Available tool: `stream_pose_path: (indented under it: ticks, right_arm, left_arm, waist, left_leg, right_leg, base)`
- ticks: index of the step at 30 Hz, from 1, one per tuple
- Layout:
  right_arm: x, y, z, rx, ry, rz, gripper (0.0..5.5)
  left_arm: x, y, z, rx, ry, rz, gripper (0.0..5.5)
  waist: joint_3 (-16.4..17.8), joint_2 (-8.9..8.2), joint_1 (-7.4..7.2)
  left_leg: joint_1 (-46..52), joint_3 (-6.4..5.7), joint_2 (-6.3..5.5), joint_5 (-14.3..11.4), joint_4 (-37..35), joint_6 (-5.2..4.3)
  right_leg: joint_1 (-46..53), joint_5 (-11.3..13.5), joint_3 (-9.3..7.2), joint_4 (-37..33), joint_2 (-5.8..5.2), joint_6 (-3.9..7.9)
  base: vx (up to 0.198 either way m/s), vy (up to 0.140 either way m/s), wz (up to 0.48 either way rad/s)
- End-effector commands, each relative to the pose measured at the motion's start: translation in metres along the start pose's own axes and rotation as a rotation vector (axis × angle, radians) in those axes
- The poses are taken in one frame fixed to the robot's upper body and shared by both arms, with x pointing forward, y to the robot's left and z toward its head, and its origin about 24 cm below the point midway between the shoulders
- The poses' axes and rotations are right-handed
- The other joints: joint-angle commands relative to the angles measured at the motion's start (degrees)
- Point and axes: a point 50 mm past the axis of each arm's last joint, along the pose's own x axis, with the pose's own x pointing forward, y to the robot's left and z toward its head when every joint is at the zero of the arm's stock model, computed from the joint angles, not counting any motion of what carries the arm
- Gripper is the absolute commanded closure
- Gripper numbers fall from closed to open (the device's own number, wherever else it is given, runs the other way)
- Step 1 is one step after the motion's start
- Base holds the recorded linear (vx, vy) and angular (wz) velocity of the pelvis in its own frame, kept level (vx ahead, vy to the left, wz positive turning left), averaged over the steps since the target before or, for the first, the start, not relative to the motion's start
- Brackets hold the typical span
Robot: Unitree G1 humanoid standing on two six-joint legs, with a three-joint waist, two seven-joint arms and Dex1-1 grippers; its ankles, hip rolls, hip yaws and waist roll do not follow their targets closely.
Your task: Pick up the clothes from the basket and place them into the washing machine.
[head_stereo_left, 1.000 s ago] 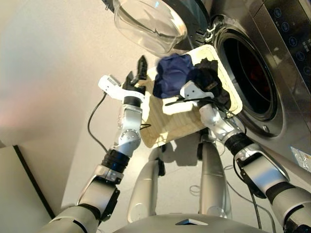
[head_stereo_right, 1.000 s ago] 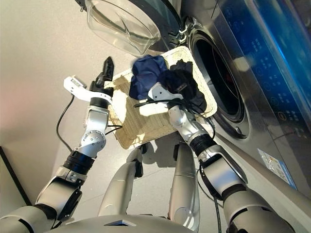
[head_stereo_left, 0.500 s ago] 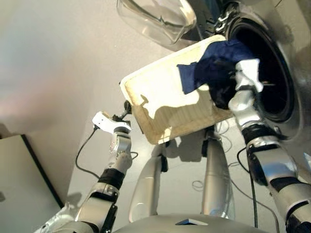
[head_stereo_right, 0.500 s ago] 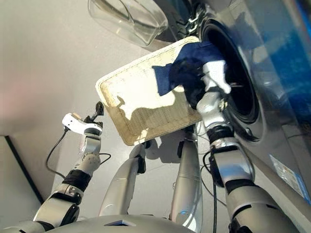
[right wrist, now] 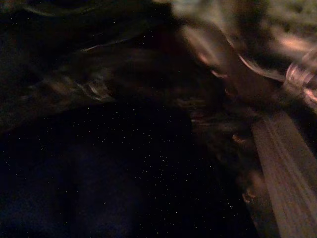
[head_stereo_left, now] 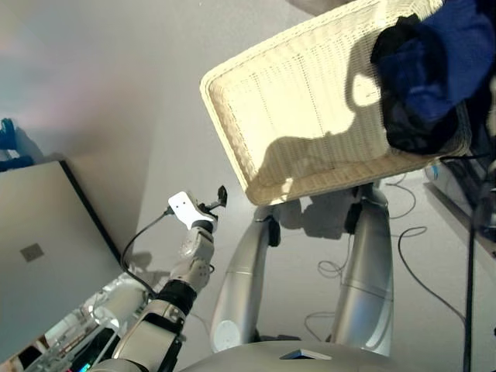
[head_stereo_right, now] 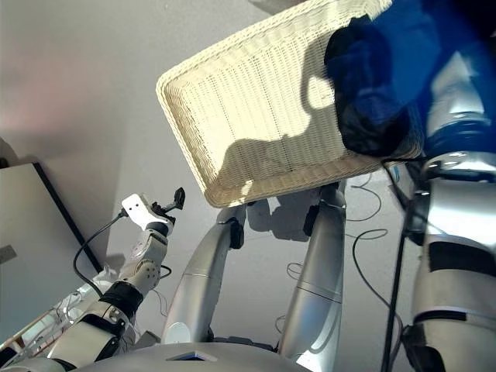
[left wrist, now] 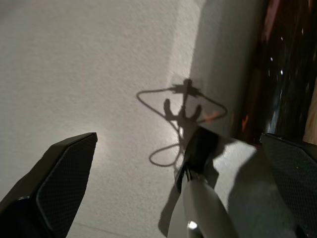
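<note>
Clothes are the matter here, and only two of them show: a navy blue garment (head_stereo_left: pixel 457 46) and a black garment (head_stereo_left: pixel 407 116), bunched together at about two o'clock in the head views, the navy one spilling over the far-right rim of the basket (head_stereo_left: pixel 310 108).

Starting at the left, a pale flat panel (head_stereo_left: pixel 39 256) fills the eight o'clock corner. Next to it, at about seven o'clock, the left gripper (head_stereo_left: pixel 219 197) hangs low over bare grey floor (head_stereo_left: pixel 155 93), well apart from the basket. Its wrist view shows the two black fingers (left wrist: pixel 59 178) spread wide with nothing between them, only floor and a silver, black-ended robot part below.

Moving toward centre, the basket spans from twelve to two o'clock, and its woven bottom is bare apart from a shadow and the black garment. No coral-orange garment is visible anywhere in it.

At the far right, a silver forearm (head_stereo_right: pixel 457 186) rises at three o'clock toward the dark bundle. The right gripper itself is buried behind cloth in the head views, and its wrist picture is dark fabric and blur, so whether it is clamped on the garments cannot be told. The washing machine does not show clearly in any view.

As a judgement, the task looks partly done: the navy piece appears to be mid-transfer near the basket's edge, not yet seen in a drum, the black piece is still in the basket, and the orange piece is unaccounted for.
</note>
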Motion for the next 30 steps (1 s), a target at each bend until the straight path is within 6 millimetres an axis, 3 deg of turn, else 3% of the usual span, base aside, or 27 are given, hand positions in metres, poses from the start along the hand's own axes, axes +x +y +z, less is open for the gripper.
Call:
stream_pose_path:
  ticks: [1, 2, 3, 5, 6, 7, 8, 10, 11, 12, 13, 14, 15, 16, 17, 21, 26, 30]
  right_arm:
    - [0.03, -0.023, 0.052, 0.133, -0.193, -0.107, 5.5]
    - [0.031, -0.027, 0.049, 0.149, -0.177, -0.132, 5.5]
    - [0.032, -0.031, 0.042, 0.147, -0.154, -0.151, 5.5]
    - [0.027, -0.029, 0.031, 0.116, -0.133, -0.131, 5.5]
    - [0.022, -0.024, 0.024, 0.09, -0.116, -0.085, 5.13]
    - [0.017, -0.018, 0.02, 0.101, -0.102, -0.041, 2.18]
    - [0.009, -0.009, 0.012, 0.111, -0.067, 0.034, 0.0]
    - [-0.01, 0.008, -0.004, 0.088, -0.023, 0.188, 0.0]
    - [-0.026, 0.019, -0.018, 0.076, 0.023, 0.289, 0.0]
    - [-0.037, 0.027, -0.026, 0.085, 0.062, 0.368, 0.0]
    - [-0.053, 0.03, -0.049, 0.086, 0.159, 0.467, 0.0]
    - [-0.052, 0.03, -0.048, 0.089, 0.161, 0.47, 0.0]
    - [-0.061, 0.033, -0.058, 0.082, 0.204, 0.507, 0.0]
    - [-0.085, 0.038, -0.076, 0.023, 0.239, 0.631, 0.0]
    - [-0.085, 0.039, -0.076, 0.023, 0.24, 0.632, 0.0]
    - [-0.129, 0.037, -0.11, 0.001, 0.354, 0.845, 0.0]
    - [-0.158, 0.03, -0.136, -0.237, 0.362, 1.089, 0.0]
    - [-0.187, 0.023, -0.153, -0.323, 0.398, 1.224, 0.0]
  left_arm:
    - [-0.013, 0.037, 0.003, 0.082, -0.009, 0.096, 0.0]
    - [-0.013, 0.038, 0.005, 0.072, -0.02, 0.109, 0.0]
    - [-0.013, 0.04, 0.006, 0.053, -0.025, 0.121, 0.0]
    - [-0.013, 0.042, 0.008, 0.032, -0.041, 0.137, 0.0]
    - [-0.012, 0.042, 0.01, 0.036, -0.047, 0.137, 0.0]
    - [-0.011, 0.042, 0.012, 0.039, -0.054, 0.14, 0.0]
    - [-0.009, 0.042, 0.014, 0.041, -0.061, 0.142, 0.0]
    - [-0.005, 0.041, 0.018, 0.035, -0.073, 0.146, 0.0]
    - [-0.002, 0.04, 0.019, 0.038, -0.073, 0.144, 0.0]
    - [0.001, 0.039, 0.021, 0.041, -0.077, 0.139, 0.0]
    - [0.005, 0.036, 0.022, 0.036, -0.07, 0.128, 0.0]
    - [0.006, 0.036, 0.022, 0.035, -0.072, 0.128, 0.0]
    - [0.008, 0.034, 0.024, 0.027, -0.075, 0.121, 0.0]
    - [0.01, 0.033, 0.024, 0.025, -0.073, 0.115, 0.0]
    - [0.01, 0.034, 0.025, 0.025, -0.073, 0.115, 0.0]
    - [0.014, 0.039, 0.025, 0.029, -0.062, 0.131, 0.0]
    - [0.017, 0.041, 0.029, 0.033, -0.072, 0.126, 0.0]
    - [0.018, 0.038, 0.029, 0.025, -0.079, 0.112, 0.0]
  waist:
    - [-1.6, 0.66, -3.52]
    - [-1.6, 0.55, -3.62]
    - [-2.0, 0.62, -3.45]
    - [-1.8, 0.24, -3.63]
    - [-1.8, 0.02, -3.61]
    - [-1.8, -0.1, -3.56]
    - [-1.8, -0.28, -3.54]
    - [-1.5, -0.69, -3.54]
    - [-1.7, -0.76, -3.24]
    - [-1.2, -1.21, -3.54]
    - [-1.2, -1.47, -3.39]
    - [-0.9, -1.48, -3.45]
    - [-0.5, -1.84, -3.71]
    - [-0.6, -2.41, -3.83]
    - [-0.4, -2.39, -3.9]
    - [-0.5, -3.95, -4.15]
    - [-0.9, -5.92, -3.65]
    - [-1.3, -7.0, -3.08]
  left_leg:
    - [1.8, -3.13, 3.1, -9.2, 12.3, 1.14]
    - [1.3, -3.16, 3.08, -9.2, 13.2, 1.09]
    - [1.8, -3.74, 3.14, -10.5, 13.5, 0.85]
    - [1.3, -3.63, 3.02, -9.2, 13.5, 0.96]
    - [1.5, -3.6, 3.14, -9.2, 13.3, 0.91]
    - [1.8, -3.5, 3.19, -9.2, 13.3, 0.92]
    - [1.9, -3.36, 3.23, -9.2, 13.3, 0.94]
    - [2.6, -3.13, 3.44, -9.0, 13.0, 0.87]
    - [3.8, -3.39, 3.72, -10.3, 12.8, 0.58]
    - [3.7, -2.95, 3.66, -8.8, 12.6, 0.7]
    - [5.8, -3.15, 4.21, -10.2, 11.8, 0.3]
    - [6.2, -3.16, 4.26, -10.2, 11.6, 0.29]
    - [6.1, -2.88, 4.1, -8.6, 11.0, 0.45]
    - [7.5, -2.71, 4.35, -8.3, 9.5, 0.26]
    - [7.7, -2.74, 4.36, -8.2, 9.4, 0.25]
    - [11.2, -2.81, 4.83, -7.0, 5.0, -0.29]
    - [13.7, -3.42, 5.44, -5.3, 0.7, -0.82]
    - [15.2, -4.22, 5.81, -3.7, -2.8, -1.24]
  right_leg:
    - [-1.2, 5.7, 2.27, 2.1, 2.18, 5.35]
    - [-1.3, 5.8, 2.24, 2.7, 2.33, 5.33]
    - [-0.8, 4.3, 2.38, 3.4, 2.56, 5.78]
    - [-0.7, 5.8, 2.03, 2.9, 2.2, 5.14]
    - [-0.3, 5.9, 1.94, 2.5, 2.14, 5.04]
    - [0.1, 6.1, 1.89, 2.1, 2.16, 4.99]
    - [0.5, 6.2, 1.82, 1.8, 2.29, 4.91]
    - [1.8, 6.8, 1.66, 0.7, 2.36, 4.78]
    - [3.0, 5.4, 1.73, 0.8, 2.73, 5.19]
    - [3.4, 7.2, 1.5, -0.6, 2.45, 4.62]
    - [5.5, 5.6, 1.43, -1.0, 2.7, 5.15]
    - [5.9, 5.6, 1.38, -1.2, 2.74, 5.14]
    - [6.2, 7.3, 1.18, -2.3, 2.44, 4.59]
    - [7.9, 7.4, 0.71, -4.0, 2.4, 4.48]
    - [8.1, 7.5, 0.64, -4.2, 2.4, 4.47]
    - [12.0, 8.0, -0.98, -8.5, 2.28, 4.42]
    - [14.8, 9.4, -2.59, -13.6, 2.62, 4.32]
    - [16.3, 10.5, -3.34, -16.8, 2.78, 4.53]
  base:
    - [0.0, 0.0, 0.0]
    - [0.117, -0.019, -0.036]
    - [0.0, 0.0, 0.0]
    - [-0.047, -0.001, -0.022]
    - [0.0, 0.0, 0.0]
    - [0.0, 0.0, 0.0]
    - [0.0, 0.0, 0.0]
    - [0.037, -0.018, -0.076]
    - [0.0, 0.0, 0.0]
    - [0.058, -0.062, -0.182]
    - [0.0, 0.0, 0.0]
    - [-0.027, -0.032, -0.218]
    - [-0.123, -0.016, -0.21]
    - [-0.123, -0.015, -0.196]
    - [0.0, 0.0, 0.0]
    - [-0.011, -0.029, 0.002]
    - [-0.026, -0.07, 0.047]
    - [-0.001, -0.042, 0.032]
